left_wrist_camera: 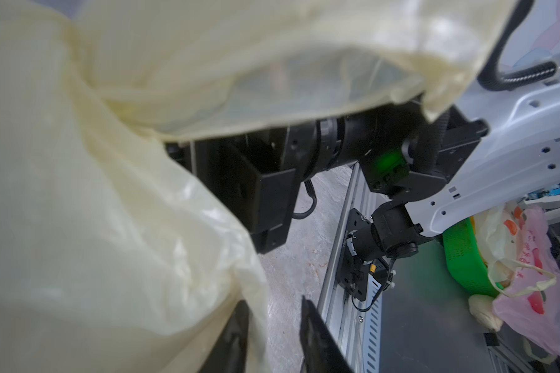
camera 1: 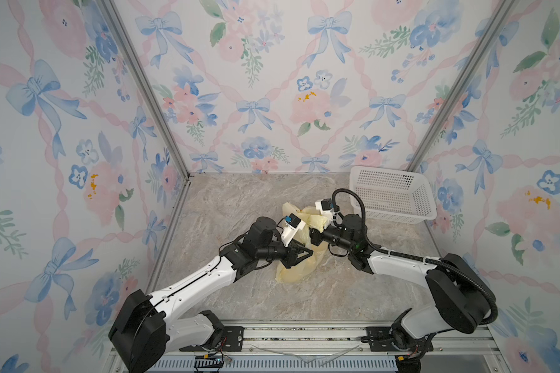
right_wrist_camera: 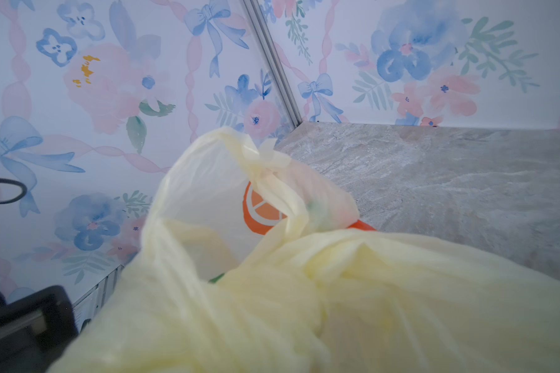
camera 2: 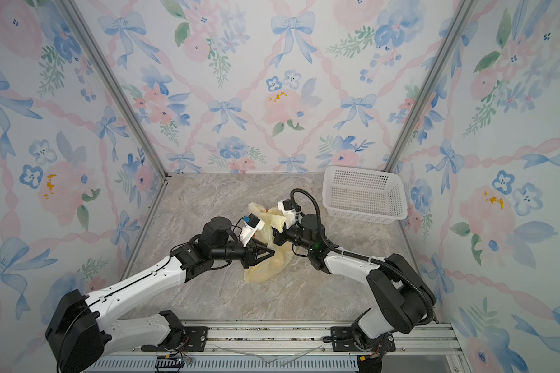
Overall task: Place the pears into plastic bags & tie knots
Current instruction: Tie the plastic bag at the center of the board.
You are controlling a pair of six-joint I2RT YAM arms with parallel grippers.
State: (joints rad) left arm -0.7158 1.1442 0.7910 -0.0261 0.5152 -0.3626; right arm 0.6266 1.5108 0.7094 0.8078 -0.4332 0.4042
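Off the table on the near side, in the left wrist view: a green basket and a pink printed bag beside it. Next the front rail with both arm bases mounted on it, left arm and right arm reaching inward over the marbled tabletop toward its middle. There, in both top views, the plastic bag: pale yellow, translucent, lower part slumped on the tabletop, upper part held up between the two wrists. At the bag's near side the left gripper, jaws apart; in its wrist view both dark fingers separated with bare tabletop showing between them, bag film draped against one finger but not pinched. Just beyond and facing it, the right gripper, closed, tips buried in a gathered bunch of the bag's film, so gripping the plastic bag as far as the top views show; fingers hidden under film in its wrist view. Past that bunch, a handle loop standing up with a knot of pale strips at its top, short ends sticking out, and an orange fruit print on the film below. Of the pears, nothing sure: only a blurred green patch through the film. Farther back toward the right corner, well apart from the bag, a white perforated basket on the tabletop. Behind everything, floral wallpaper with blue bows
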